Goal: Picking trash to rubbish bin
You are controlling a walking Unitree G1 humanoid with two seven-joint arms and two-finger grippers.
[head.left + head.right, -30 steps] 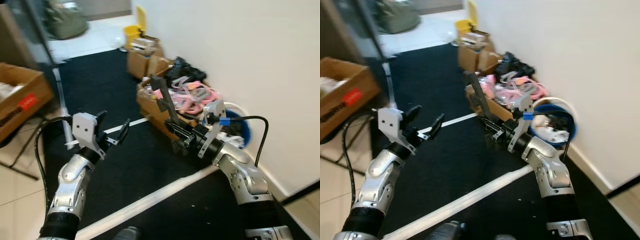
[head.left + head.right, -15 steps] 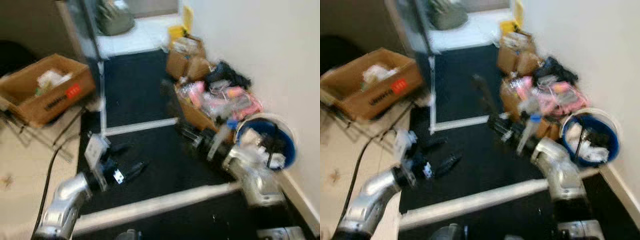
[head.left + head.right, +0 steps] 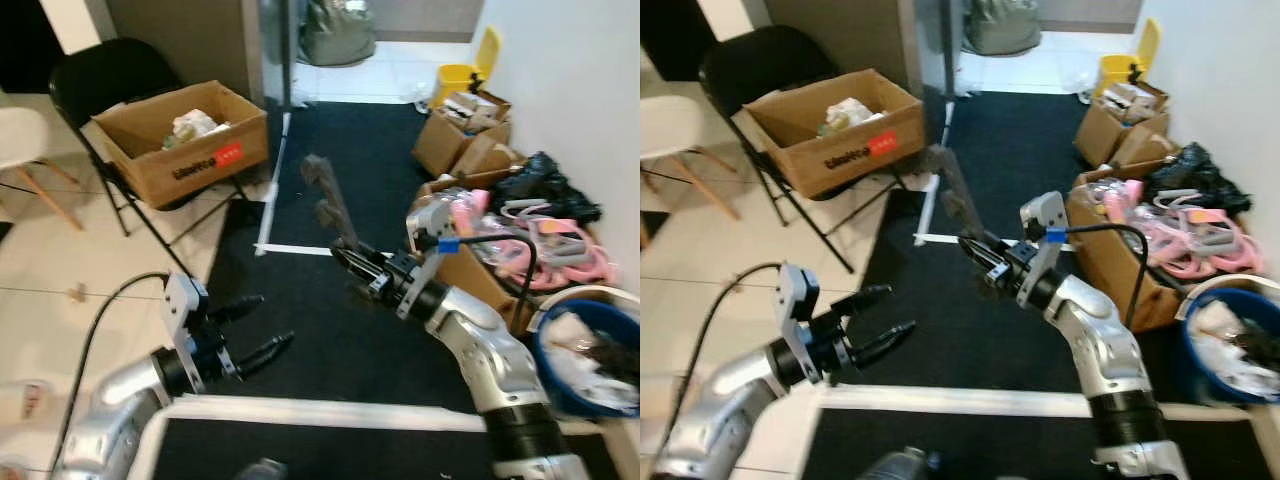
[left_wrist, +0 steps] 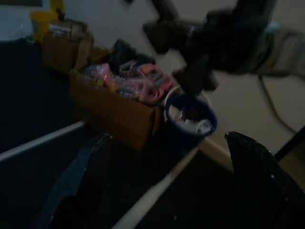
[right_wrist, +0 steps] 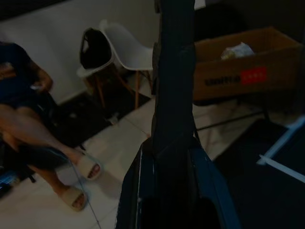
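- Your right gripper (image 3: 352,262) is raised over the black carpet (image 3: 330,330), its fingers clamped on a long dark strip (image 3: 330,200) that stands up and tilts away from the arm.
- In the right wrist view the strip (image 5: 174,71) runs straight out from between the two fingers, which press on it from both sides.
- Your left gripper (image 3: 252,330) hangs low near the carpet's near edge, fingers spread apart with nothing between them; the wrist view shows the two fingers (image 4: 86,176) wide apart, with open space between.
- The blue bin (image 3: 580,350) sits at your far right by the white wall, already holding crumpled white and dark rubbish; it is well apart from the strip.
- Beside the bin stands a cardboard box (image 3: 480,280) full of pink hangers (image 3: 555,245), with more boxes (image 3: 465,130) further along the wall and a yellow bin behind them.
- To your left, a box (image 3: 185,140) with a red label rests on a black folding chair (image 3: 110,80); it holds some white stuff.
- A white chair (image 3: 25,150) stands at the far left on the pale tiles.
- White tape lines (image 3: 330,412) cross the carpet in front of you.
- The right wrist view also catches a seated person's legs in sandals (image 5: 88,167) next to a white chair (image 5: 128,52).
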